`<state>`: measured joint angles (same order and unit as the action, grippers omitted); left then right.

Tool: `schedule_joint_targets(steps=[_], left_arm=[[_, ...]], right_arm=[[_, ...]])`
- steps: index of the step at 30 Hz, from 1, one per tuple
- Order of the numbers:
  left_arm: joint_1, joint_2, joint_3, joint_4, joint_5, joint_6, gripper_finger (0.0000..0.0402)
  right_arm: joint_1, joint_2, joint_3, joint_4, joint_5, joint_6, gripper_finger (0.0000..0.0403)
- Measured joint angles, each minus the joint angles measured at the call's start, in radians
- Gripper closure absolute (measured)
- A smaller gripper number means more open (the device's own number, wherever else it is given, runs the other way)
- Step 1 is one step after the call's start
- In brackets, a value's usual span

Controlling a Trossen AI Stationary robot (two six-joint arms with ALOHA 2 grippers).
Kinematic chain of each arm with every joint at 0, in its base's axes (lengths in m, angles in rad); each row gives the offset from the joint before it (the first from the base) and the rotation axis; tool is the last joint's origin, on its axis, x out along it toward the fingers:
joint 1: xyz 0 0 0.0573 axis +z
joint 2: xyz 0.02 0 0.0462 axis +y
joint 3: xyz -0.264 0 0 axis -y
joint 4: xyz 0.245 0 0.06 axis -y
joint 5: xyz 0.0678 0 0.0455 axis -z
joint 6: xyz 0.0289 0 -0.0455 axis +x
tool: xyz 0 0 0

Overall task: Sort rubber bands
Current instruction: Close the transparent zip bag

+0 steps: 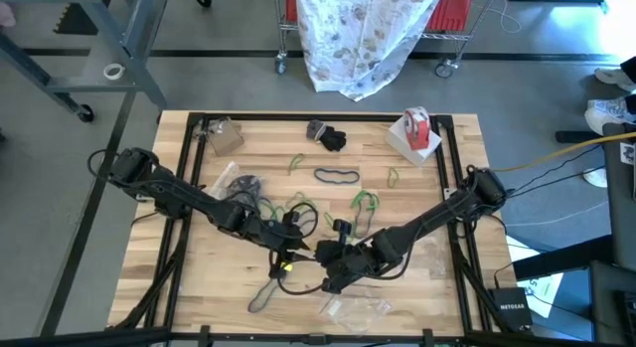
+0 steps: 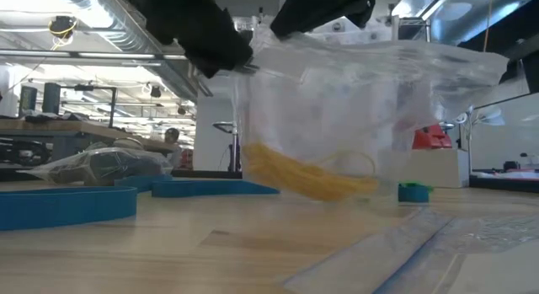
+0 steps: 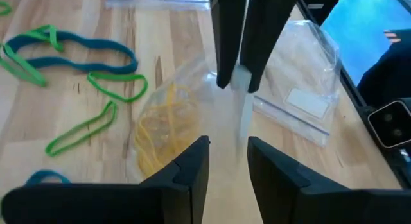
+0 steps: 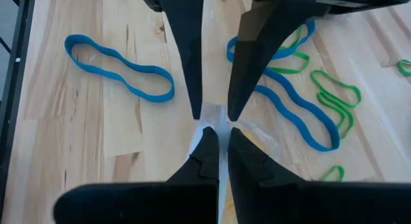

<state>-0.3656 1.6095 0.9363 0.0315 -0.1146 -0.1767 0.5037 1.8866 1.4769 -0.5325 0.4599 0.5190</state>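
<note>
I have a clear bag [image 2: 354, 117] held up off the table [image 1: 199, 277] between both arms, near the front centre of the board in the high view. My right gripper [image 4: 218, 137] is pressed together on the bag's top edge; its wrist view shows a thin white sliver of plastic squeezed between the tips. My left gripper [image 3: 225, 166] stands part-spread, its fingers either side of the bag rim but not clearly biting it. In its view the other arm's tips hang just ahead at 12 o'clock, clamped on the same rim.

The tan bands [image 2: 307, 176] lie bunched at the bottom of the bag, hanging straight below the pinch, long axis roughly level across the low view.

The loose bands sit on the wood at about 12 to 1 o'clock from the bag in the high view: a green cluster [image 1: 366, 201] nearest, a blue-and-black loop [image 1: 336, 175] farther back. From the left wrist, green and blue loops [image 3: 70, 57] lie off to the side of the bag.

My judgement: the left arm is nearer those loose bands, and the right should keep the bag. The mouth faces up, so the next band must come in from above.
</note>
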Motion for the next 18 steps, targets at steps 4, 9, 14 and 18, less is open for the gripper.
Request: schedule_joint_targets(steps=[4,9,14,18], left_arm=[[0.000,-0.002,0.000,0.029,0.000,0.020,0.0301],[0.000,-0.005,0.000,0.077,0.000,0.030,0.0301],[0.002,-0.001,0.000,0.087,0.000,0.054,0.0301],[0.009,-0.001,0.000,0.088,0.000,0.055,0.0307]], right_arm=[[0.000,0.000,0.000,-0.001,0.000,0.000,0.0393],[0.000,0.000,0.000,0.000,-0.008,0.000,0.0393],[0.000,0.000,0.000,0.000,-0.008,0.000,0.0393],[0.000,0.000,0.000,0.000,-0.008,-0.003,0.0393]])
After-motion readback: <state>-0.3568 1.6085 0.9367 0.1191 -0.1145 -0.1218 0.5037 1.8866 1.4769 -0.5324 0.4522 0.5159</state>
